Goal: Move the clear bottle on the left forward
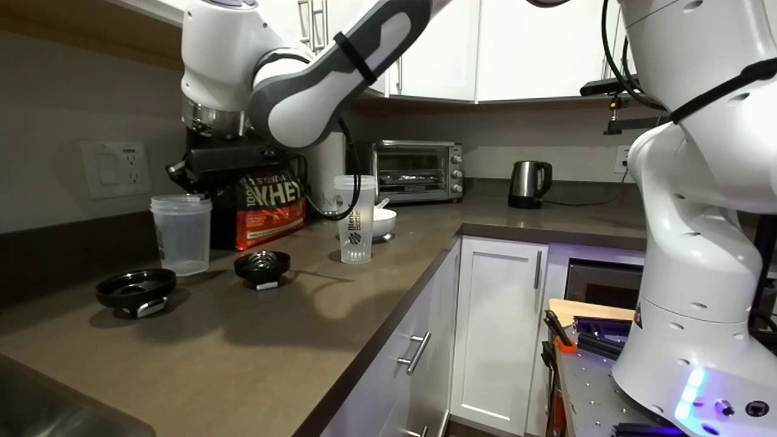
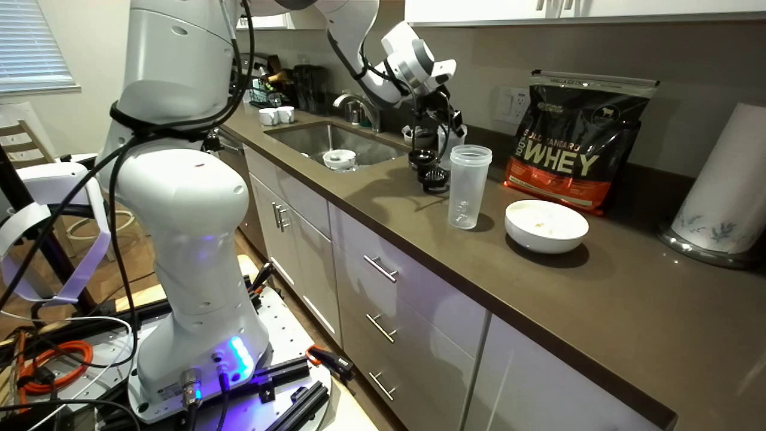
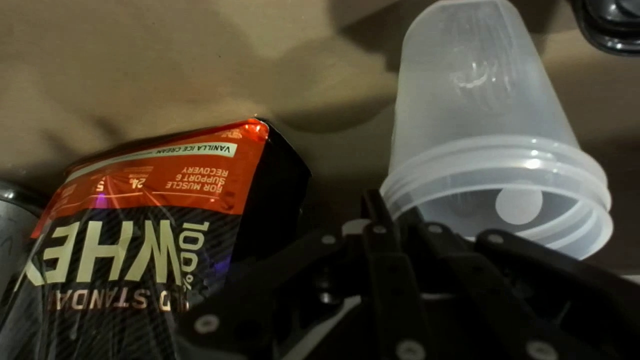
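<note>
The clear bottle point(image 1: 185, 237) is a wide, frosted, open-topped container. It stands upright on the counter near the wall, left of the black bag in an exterior view. It also shows in an exterior view point(image 2: 453, 139), partly behind the arm, and in the wrist view point(image 3: 470, 100) with its open rim toward the camera. My gripper point(image 3: 392, 212) is shut on the bottle's rim, with one finger outside the wall and one inside. The gripper also shows above the rim in an exterior view point(image 1: 200, 189).
The black and red whey bag point(image 1: 273, 209) stands close beside the gripper. A narrower marked bottle point(image 1: 355, 243) and a white bowl point(image 2: 544, 224) stand further along. Two black lids point(image 1: 136, 288) point(image 1: 262, 267) lie in front of the clear bottle. A sink point(image 2: 329, 129) is set in the counter.
</note>
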Controlling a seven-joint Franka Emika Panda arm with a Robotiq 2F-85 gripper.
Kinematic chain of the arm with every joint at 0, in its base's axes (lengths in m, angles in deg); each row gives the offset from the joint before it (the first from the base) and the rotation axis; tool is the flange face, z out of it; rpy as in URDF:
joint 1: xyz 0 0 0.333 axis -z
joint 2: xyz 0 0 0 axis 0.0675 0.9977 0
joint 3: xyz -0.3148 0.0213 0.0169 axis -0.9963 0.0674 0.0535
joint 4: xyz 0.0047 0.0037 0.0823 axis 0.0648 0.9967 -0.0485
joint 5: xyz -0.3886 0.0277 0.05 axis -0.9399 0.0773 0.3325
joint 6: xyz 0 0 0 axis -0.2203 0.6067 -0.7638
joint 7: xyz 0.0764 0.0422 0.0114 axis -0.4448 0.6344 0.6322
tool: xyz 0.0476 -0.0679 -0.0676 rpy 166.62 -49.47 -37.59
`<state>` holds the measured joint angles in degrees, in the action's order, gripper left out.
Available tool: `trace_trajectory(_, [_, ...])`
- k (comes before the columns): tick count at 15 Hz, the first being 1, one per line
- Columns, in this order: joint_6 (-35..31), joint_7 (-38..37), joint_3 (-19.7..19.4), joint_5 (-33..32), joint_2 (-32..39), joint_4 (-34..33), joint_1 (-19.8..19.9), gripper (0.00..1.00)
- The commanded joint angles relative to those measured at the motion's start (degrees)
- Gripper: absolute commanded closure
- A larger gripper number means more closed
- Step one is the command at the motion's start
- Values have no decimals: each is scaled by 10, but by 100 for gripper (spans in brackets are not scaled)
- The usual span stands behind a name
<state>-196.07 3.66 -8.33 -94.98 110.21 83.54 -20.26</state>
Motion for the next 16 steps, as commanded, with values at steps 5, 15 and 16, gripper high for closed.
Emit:
trace_trajectory(5, [-1,-22,9,-42,-75,62,-5,96])
trace_trajectory(15, [17,-12,57,-65,-198,177,16,96])
trace_trajectory(16, [19,-8,63,-61,-210,189,18,96])
